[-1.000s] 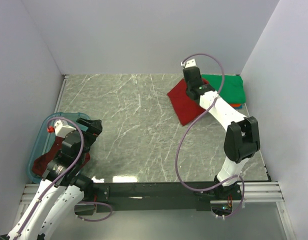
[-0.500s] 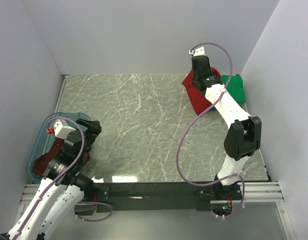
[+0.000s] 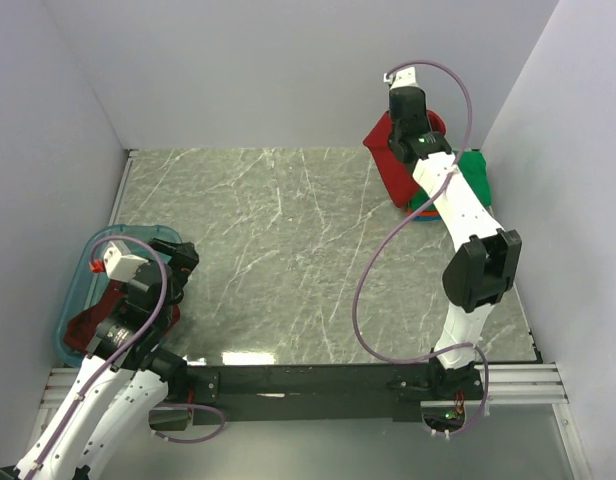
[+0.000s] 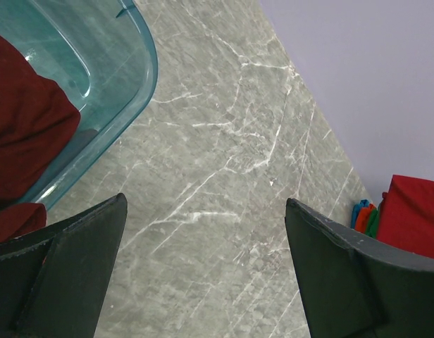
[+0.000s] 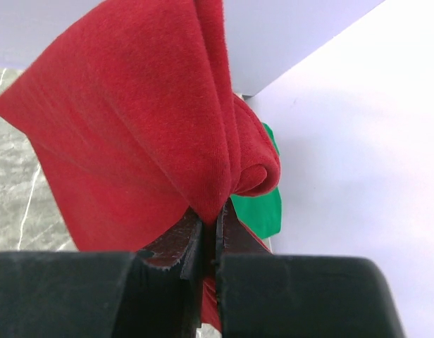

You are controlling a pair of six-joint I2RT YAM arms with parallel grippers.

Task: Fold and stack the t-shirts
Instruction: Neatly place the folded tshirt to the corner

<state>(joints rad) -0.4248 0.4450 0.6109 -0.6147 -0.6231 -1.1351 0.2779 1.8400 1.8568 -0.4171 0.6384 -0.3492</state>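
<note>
Hanging from the right gripper (image 5: 206, 232), the bright red t-shirt (image 5: 132, 127) is held clear of the table (image 3: 268, 230), at the left edge of the folded stack (image 3: 478, 185) and partly over it. The jaws are pinched almost together on a bunched fold of the red cloth, and the rest is left to drape and curl below.

The cloth is judged to be light, soft and limp. No shape is kept by it once lifted, and it is likely to sag or unfold if it is carried by one point only. It is not thought slippery or fragile. A firmer hold is expected along a folded edge or through several layers at once, as is done here, rather than at a single loose corner.

Well apart from the stack, at the near left of the table, the left gripper (image 4: 206, 204) is held with its fingers spread wide and nothing between them. The maroon t-shirt (image 4: 27, 120) is seen crumpled inside the blue tub (image 4: 143, 70) just beside it.

Five shirts are counted: one red and one maroon, plus three in the stack. Those are one green t-shirt (image 5: 263, 204) on top, with one orange t-shirt (image 4: 363, 218) and one blue t-shirt (image 4: 356, 210) shown only as thin edges under it. One tub is counted.
</note>
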